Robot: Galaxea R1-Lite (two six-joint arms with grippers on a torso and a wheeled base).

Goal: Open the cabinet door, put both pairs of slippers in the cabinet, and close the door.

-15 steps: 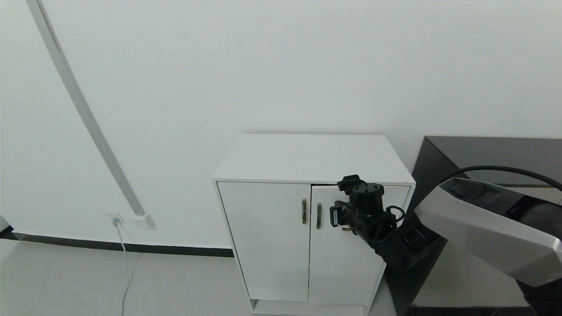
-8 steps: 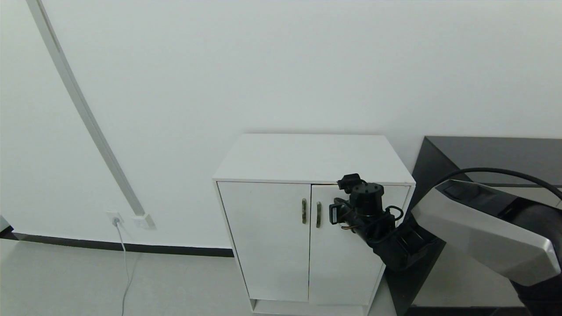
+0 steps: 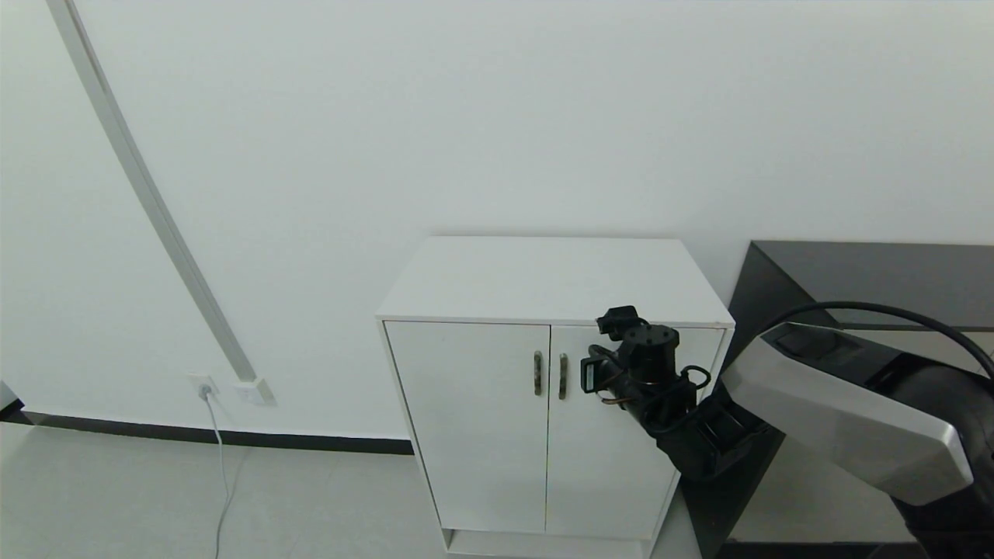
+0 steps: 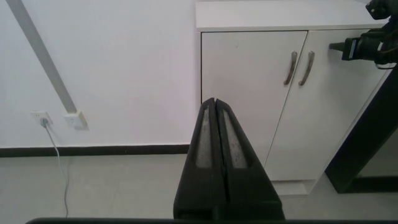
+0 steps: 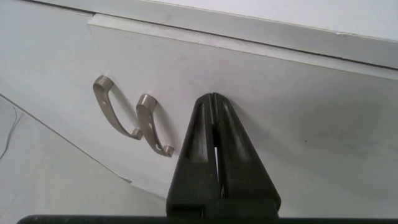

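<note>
Right gripper (image 3: 588, 376) sits in the head view in front of the right-hand door (image 3: 606, 458) of a white two-door cabinet (image 3: 543, 279), just beside that door's slim upright metal handle (image 3: 563, 376). Its black wrist runs back and down to a silver-and-black forearm (image 3: 846, 411) that comes in from the lower right, so the tool points sideways toward the handles. Both doors are shut, with their long edges vertical. The cabinet stands on the grey floor (image 3: 116, 497) against the white wall (image 3: 466, 116), with a black counter (image 3: 870, 272) just beside it.

From the left wrist, the left gripper (image 4: 215, 101) is well apart from the cabinet and aimed at its left-hand door (image 4: 249, 93), black fingers (image 4: 204, 143) pressed together on nothing.

From the right wrist, the right gripper's fingers (image 5: 200, 143) are likewise pressed together and empty. Their tips are close to the door face beside the two curved handles (image 5: 154, 124), and I cannot tell whether they touch it.
</note>
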